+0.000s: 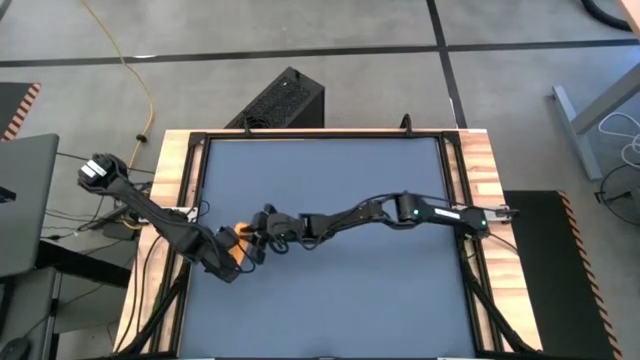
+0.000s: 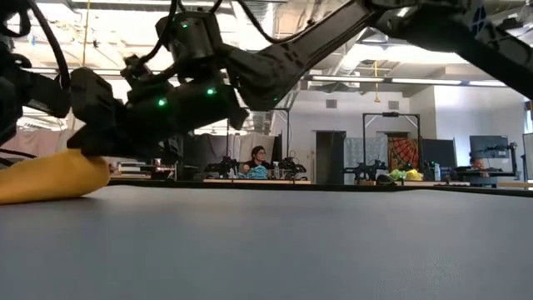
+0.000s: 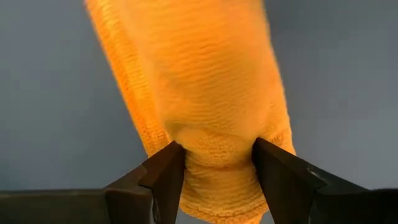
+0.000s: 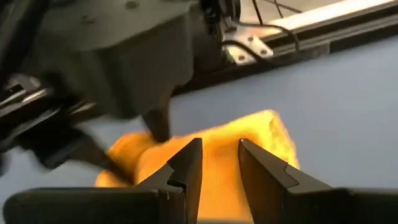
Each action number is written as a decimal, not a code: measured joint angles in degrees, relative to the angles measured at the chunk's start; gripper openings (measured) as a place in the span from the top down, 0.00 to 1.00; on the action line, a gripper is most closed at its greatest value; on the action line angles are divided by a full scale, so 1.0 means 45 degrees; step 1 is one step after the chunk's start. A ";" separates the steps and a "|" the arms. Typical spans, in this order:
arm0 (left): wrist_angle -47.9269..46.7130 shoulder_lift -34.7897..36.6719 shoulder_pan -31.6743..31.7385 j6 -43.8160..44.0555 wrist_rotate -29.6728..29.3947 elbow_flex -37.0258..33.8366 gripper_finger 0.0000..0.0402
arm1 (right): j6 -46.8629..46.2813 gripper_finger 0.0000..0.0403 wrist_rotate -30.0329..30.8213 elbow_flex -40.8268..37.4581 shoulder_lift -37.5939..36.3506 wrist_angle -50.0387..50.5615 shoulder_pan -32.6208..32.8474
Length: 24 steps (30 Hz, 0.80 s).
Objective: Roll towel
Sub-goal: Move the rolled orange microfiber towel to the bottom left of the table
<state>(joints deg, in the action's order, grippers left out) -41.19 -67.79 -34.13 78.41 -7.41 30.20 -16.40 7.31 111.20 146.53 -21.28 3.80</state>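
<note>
yellow-orange and soft, the towel (image 1: pixel 240 234) lies bunched into a thick fold on the blue-grey table (image 1: pixel 330 180), toward the table's left side and roughly midway between its far and near edges. both arms meet over it. the left gripper (image 3: pixel 214 165) has its two dark fingers (image 3: pixel 163 177) set on either side of one end of the cloth, pinching the bunched fabric between them, so the claw is closed on the towel though the fingers stand fairly wide apart around its bulk. the right gripper (image 4: pixel 217 163) reaches in from the other side of the table, its arm stretched across the middle; its fingers (image 4: pixel 186 165) are lowered onto the top of the towel with a narrow gap between them and yellow cloth showing in that gap, but whether they actually squeeze the fabric cannot be told. from table height the towel (image 2: pixel 50 177) shows as a rounded yellow hump resting on the surface at the left, with the dark gripper bodies just above it. beyond the table, a seated person (image 2: pixel 258 163) is at a desk in the room behind
</note>
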 joint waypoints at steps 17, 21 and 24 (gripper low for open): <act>0.2149 0.0318 0.0113 0.0109 0.0740 0.0004 0.55 | -0.0453 0.68 0.0705 0.1010 0.0414 0.3179 -0.0225; 0.1941 0.0443 0.0401 -0.0171 0.1555 0.0005 0.55 | -0.0264 0.68 0.0725 0.1010 0.0414 0.3280 -0.0220; 0.1933 0.0667 0.0584 -0.0122 0.1714 0.0010 0.55 | -0.0156 0.68 0.0810 0.1010 0.0414 0.3512 -0.0176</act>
<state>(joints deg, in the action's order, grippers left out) -32.49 -64.79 -31.50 77.86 0.30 30.24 -17.10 10.95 115.74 148.40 -5.48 3.01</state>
